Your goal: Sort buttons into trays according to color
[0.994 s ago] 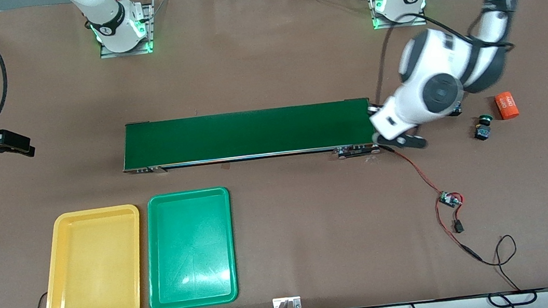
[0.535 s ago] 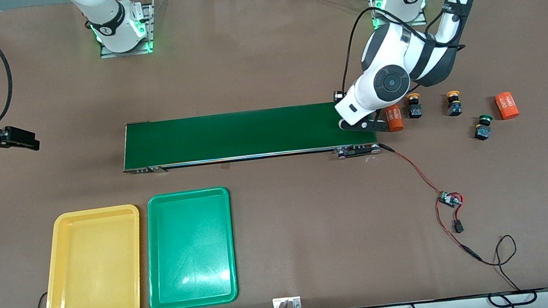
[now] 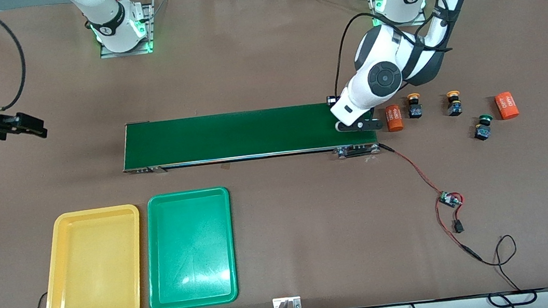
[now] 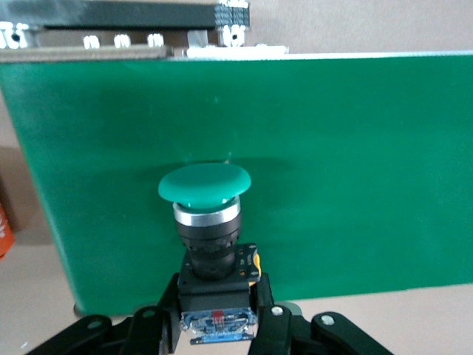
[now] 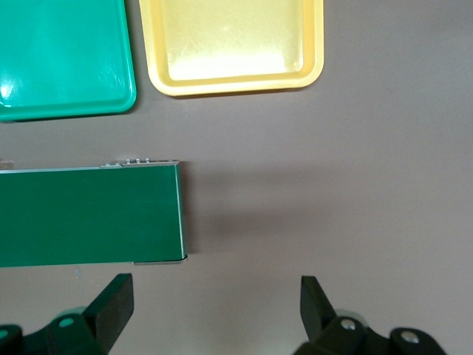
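1. The left claw (image 3: 357, 125) hangs over the left arm's end of the long dark-green conveyor belt (image 3: 245, 134), clenched on the black blocky body of a green mushroom-capped push-button (image 4: 205, 185), held on its side.
2. The step in hand looks like setting this button on the belt; next it calls for lowering squarely, then letting go without tipping it.
3. Two yellow-orange-capped buttons (image 3: 414, 106) (image 3: 453, 103) and a second green-capped button (image 3: 483, 127) lie on the brown tabletop (image 3: 268, 60) near two orange cylinders (image 3: 393, 118) (image 3: 506, 106).
4. The right claw (image 5: 214, 310) waits spread wide, holding nothing, over bare tabletop past the belt's other end.
5. The shallow yellow plastic tray (image 3: 93, 267) and the green one (image 3: 190, 249) hold no buttons.
6. In the front view the arm hides the held button; how high it hangs above the belt cannot be told.
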{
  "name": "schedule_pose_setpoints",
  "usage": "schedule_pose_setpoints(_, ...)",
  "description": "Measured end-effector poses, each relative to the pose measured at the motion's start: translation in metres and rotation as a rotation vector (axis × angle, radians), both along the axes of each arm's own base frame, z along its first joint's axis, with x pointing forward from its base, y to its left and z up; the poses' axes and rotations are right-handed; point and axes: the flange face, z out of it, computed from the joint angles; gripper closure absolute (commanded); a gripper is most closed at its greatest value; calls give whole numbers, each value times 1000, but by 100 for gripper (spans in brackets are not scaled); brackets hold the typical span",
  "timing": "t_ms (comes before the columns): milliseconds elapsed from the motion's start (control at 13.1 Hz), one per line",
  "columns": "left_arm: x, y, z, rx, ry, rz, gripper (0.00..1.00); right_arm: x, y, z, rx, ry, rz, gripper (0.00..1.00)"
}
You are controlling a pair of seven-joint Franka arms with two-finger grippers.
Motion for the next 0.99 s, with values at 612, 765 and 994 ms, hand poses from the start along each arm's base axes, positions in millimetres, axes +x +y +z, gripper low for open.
schedule_pose_setpoints(612,33,36,53,-23,-102,89,0,-65,6,-31,-14,-60,8,0)
schedule_pose_setpoints(765,60,116,86,11,-145,175,0,-65,6,-31,-15,-64,9,0)
schedule_pose_setpoints(994,81,257,92,137,-192,136,0,-65,7,-32,-15,-65,11,0)
